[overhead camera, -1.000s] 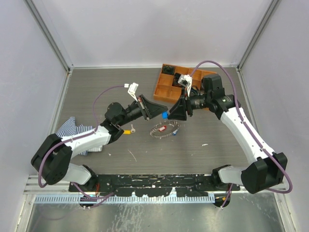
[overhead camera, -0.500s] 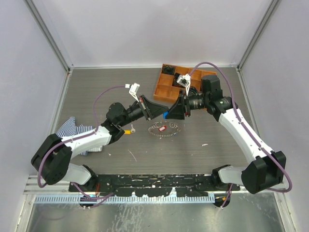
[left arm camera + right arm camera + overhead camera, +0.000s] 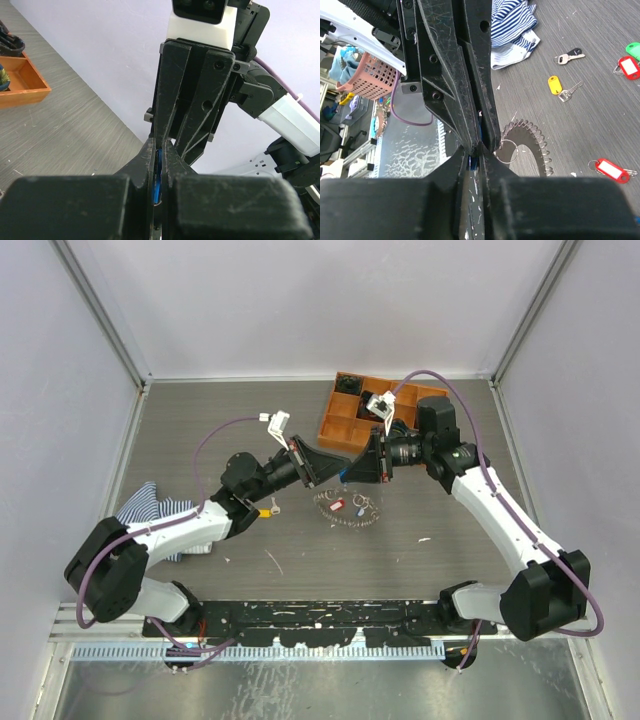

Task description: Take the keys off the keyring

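Blue key tag [image 3: 157,182] is clamped by left pincer [image 3: 160,147] and right pincer [image 3: 476,152], both closed; tugging may drop it toward six o'clock.

Grey wood-grain tabletop [image 3: 180,410] enclosed by 3 pale lilac walls [image 3: 320,300] with aluminium corner posts [image 3: 101,310].

Free tabletop [image 3: 340,562] nearside of keyring [image 3: 346,511]
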